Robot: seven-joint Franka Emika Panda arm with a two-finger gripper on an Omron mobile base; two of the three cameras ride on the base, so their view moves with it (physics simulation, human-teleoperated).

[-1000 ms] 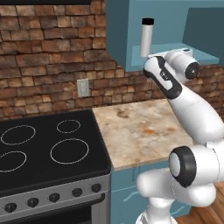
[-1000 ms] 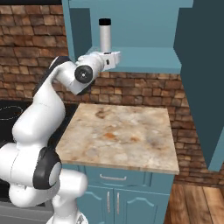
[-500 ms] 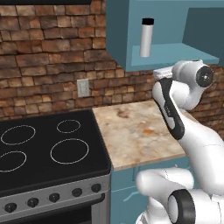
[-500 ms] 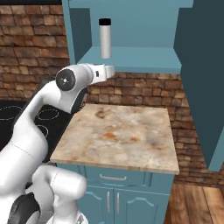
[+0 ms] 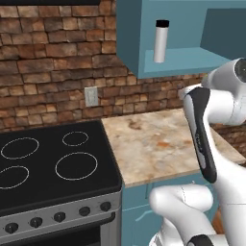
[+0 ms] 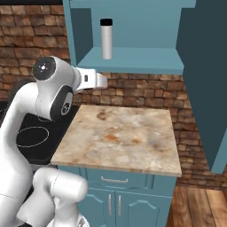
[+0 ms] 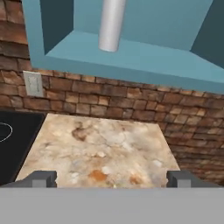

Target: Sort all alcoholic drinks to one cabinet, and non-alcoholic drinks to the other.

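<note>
My gripper [image 7: 111, 178] is empty, with its two fingertips [image 7: 43, 178] set wide apart and nothing between them. In the right base view the gripper [image 6: 103, 81] points out from my wrist toward the brick wall [image 6: 133, 93], below the cabinet shelf.

The white flask [image 7: 112, 24] with a black cap [image 6: 106, 22] stands upright on the floor of the open blue cabinet [image 7: 131, 59]. It is above my fingers and ahead of them, well apart from both tips. In the left base view the flask [image 5: 161, 41] sits near the front edge of the cabinet shelf [image 5: 182, 62].

Below and ahead of my fingers lies the marbled countertop [image 7: 100, 148], with brown patches on its surface. To the left of my left fingertip is the black stovetop [image 7: 13, 140]. A wall outlet [image 7: 33, 83] is mounted on the brick above that side.
</note>
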